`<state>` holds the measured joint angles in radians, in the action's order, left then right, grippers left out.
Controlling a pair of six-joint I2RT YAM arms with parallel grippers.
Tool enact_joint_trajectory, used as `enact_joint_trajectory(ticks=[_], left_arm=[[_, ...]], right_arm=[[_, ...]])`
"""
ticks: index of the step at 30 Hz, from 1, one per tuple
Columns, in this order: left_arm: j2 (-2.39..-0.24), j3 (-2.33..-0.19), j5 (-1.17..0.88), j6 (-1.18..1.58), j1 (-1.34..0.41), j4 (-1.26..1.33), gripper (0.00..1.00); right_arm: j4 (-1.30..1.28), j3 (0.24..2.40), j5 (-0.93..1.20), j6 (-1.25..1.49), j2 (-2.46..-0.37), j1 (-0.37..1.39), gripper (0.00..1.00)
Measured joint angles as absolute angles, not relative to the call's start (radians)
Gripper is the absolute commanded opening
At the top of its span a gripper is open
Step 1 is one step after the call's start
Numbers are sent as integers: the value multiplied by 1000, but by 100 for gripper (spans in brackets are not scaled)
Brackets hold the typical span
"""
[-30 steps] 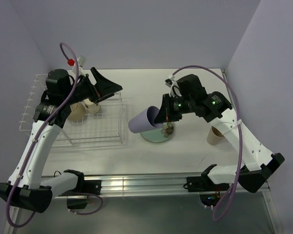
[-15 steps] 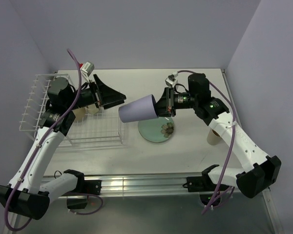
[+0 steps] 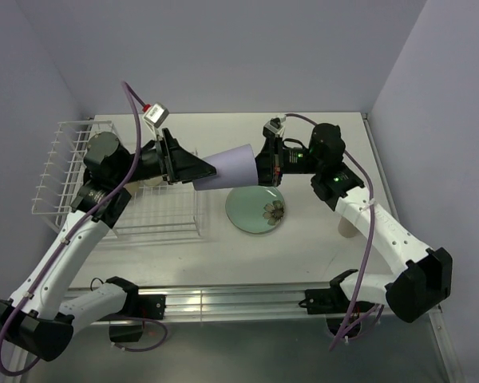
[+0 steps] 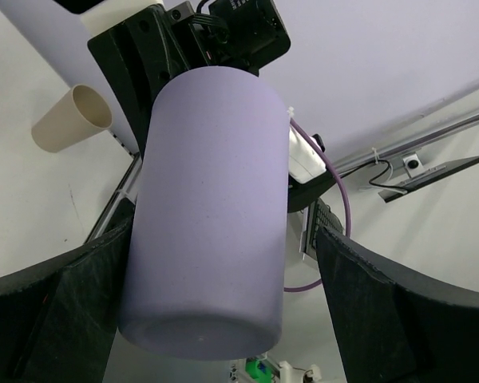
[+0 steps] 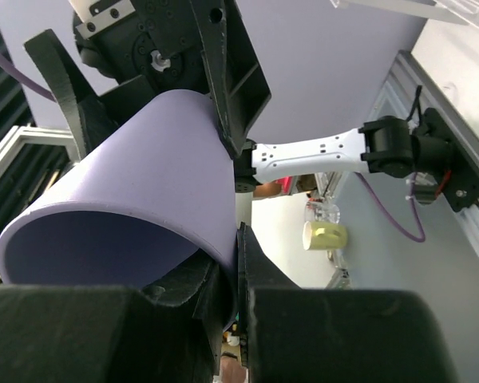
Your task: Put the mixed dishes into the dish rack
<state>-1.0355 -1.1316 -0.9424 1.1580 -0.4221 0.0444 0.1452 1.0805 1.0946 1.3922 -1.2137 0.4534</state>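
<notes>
The step in hand looks like a mid-air handover. The lavender cup [image 3: 233, 166] lies on its side above the bench [image 3: 303, 243], between the dish rack [image 3: 73, 137] and the green flowered plate [image 3: 257, 212], with its closed base pointing towards the left arm.

The right pincer [image 3: 265, 164] is clamped on the cup's rim, one finger inside the mouth and one outside. The left pincer [image 3: 201, 170] stands apart, a finger on either side of the base end. The left wrist view shows a gap on the right side only, so it is not gripping.

To do this well, the left fingers should close with the cup centred between them. They should sit far enough up the wall that the smooth taper cannot slip out. The right pincer should let go only once that grip is firm, then draw straight back along the cup's axis.

The rack's nearest wire wall sits just below the left pincer and must be cleared. The plate lies beneath, and the beige tumbler [image 3: 347, 229] stands close by the right forearm. The freest room seems to be over the open bench in front of the plate.
</notes>
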Motion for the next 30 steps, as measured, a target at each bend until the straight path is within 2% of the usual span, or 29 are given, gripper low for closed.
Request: enact_joint_trajectory(ticks=[4, 6, 10, 11, 12, 13, 14, 15, 16, 17, 21, 24, 26, 30], left_arm=[[-1035, -1127, -937, 1172, -427, 67, 92], [-1035, -1119, -937, 1184, -433, 91, 86], [-1036, -1101, -937, 1212, -437, 127, 63], [-1036, -1097, -937, 1222, -437, 139, 49], [-1038, -1094, -936, 1227, -437, 151, 40], [-1040, -1093, -935, 1234, -437, 155, 17], [-1044, -1093, -935, 1236, -437, 163, 6], [-1050, -1093, -937, 1242, -439, 173, 0], [-1054, -1097, -939, 1242, -442, 175, 0], [-1061, -1104, -943, 1238, -447, 172, 0], [-1106, -1204, -922, 1157, -448, 41, 0], [-1147, -1327, -846, 1044, -436, -153, 0], [-1179, -1409, -769, 970, -424, -303, 0], [-1253, -1558, -562, 842, -393, -578, 0]], right_arm=[[205, 1072, 1100, 1437, -1220, 453, 0], [249, 1063, 1101, 1466, -1221, 453, 0], [333, 1036, 1109, 1523, -1222, 453, 0], [348, 1031, 1112, 1530, -1224, 453, 2], [356, 1029, 1113, 1532, -1225, 453, 9], [368, 1026, 1117, 1540, -1227, 451, 38], [371, 1026, 1118, 1549, -1227, 450, 54], [374, 1025, 1114, 1551, -1228, 450, 64], [373, 1024, 1113, 1546, -1230, 449, 85], [360, 1025, 1112, 1539, -1232, 448, 87], [131, 1065, 1084, 1357, -1233, 418, 90], [-196, 1191, 995, 1138, -1250, 366, 90], [-438, 1309, 872, 965, -1261, 329, 90], [-760, 1445, 597, 737, -1263, 281, 89]])
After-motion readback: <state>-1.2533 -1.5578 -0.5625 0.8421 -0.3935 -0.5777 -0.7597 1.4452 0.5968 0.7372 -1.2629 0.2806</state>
